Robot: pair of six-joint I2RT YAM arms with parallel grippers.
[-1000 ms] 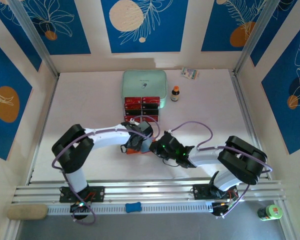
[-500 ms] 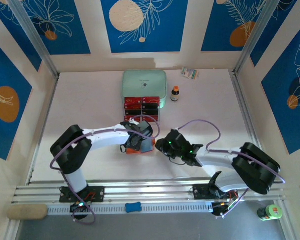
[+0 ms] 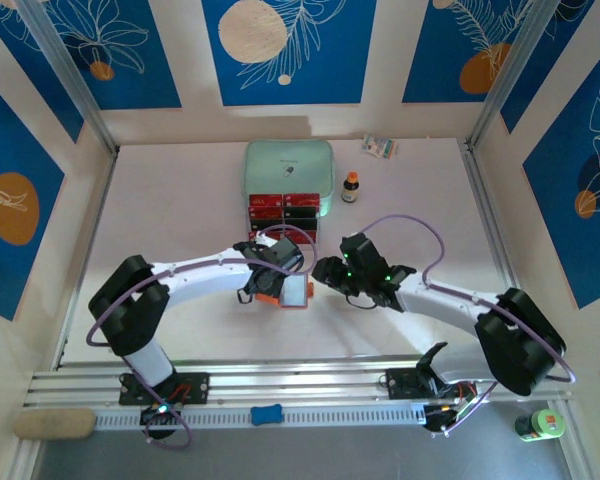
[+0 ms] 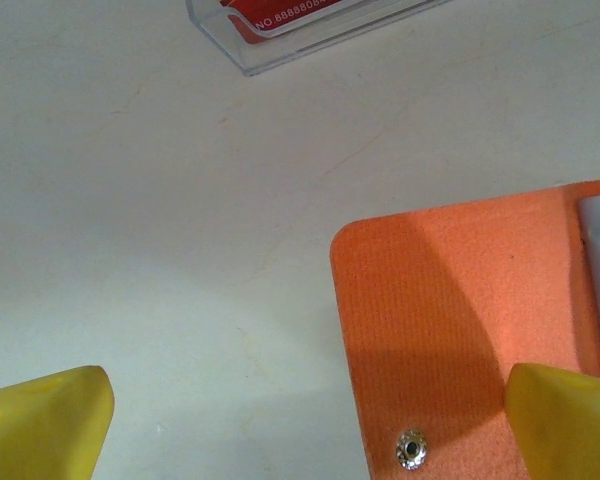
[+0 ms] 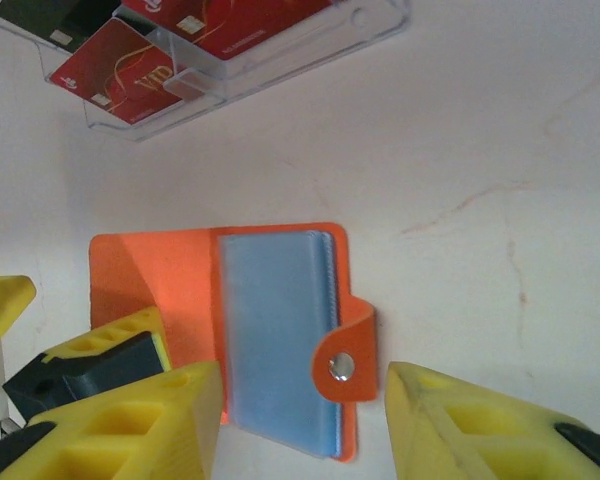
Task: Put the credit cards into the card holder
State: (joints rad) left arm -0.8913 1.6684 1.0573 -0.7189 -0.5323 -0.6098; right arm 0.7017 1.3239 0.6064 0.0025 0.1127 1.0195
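The orange card holder point(image 3: 288, 291) lies open on the table, its greyish pockets point(image 5: 275, 330) facing up and its snap strap point(image 5: 345, 362) curled over their edge. My left gripper point(image 3: 268, 284) is open wide over the holder's orange flap point(image 4: 460, 320), with one yellow fingertip point(image 4: 565, 420) above the flap and the other point(image 4: 40, 425) above bare table. My right gripper point(image 5: 302, 405) hovers open just right of the holder, which shows below between its fingers. Red and black credit cards point(image 3: 283, 213) sit in a clear tray point(image 5: 230, 60) behind the holder.
A mint-green zipped pouch point(image 3: 288, 165) lies behind the card tray. A small brown bottle point(image 3: 351, 187) stands to its right, and a small packet point(image 3: 380, 147) lies by the back wall. Metal rails run along both sides.
My right gripper has widened its jaws and drawn back to the right of the holder. The holder now lies open with its pockets showing. The left gripper stayed open over it.
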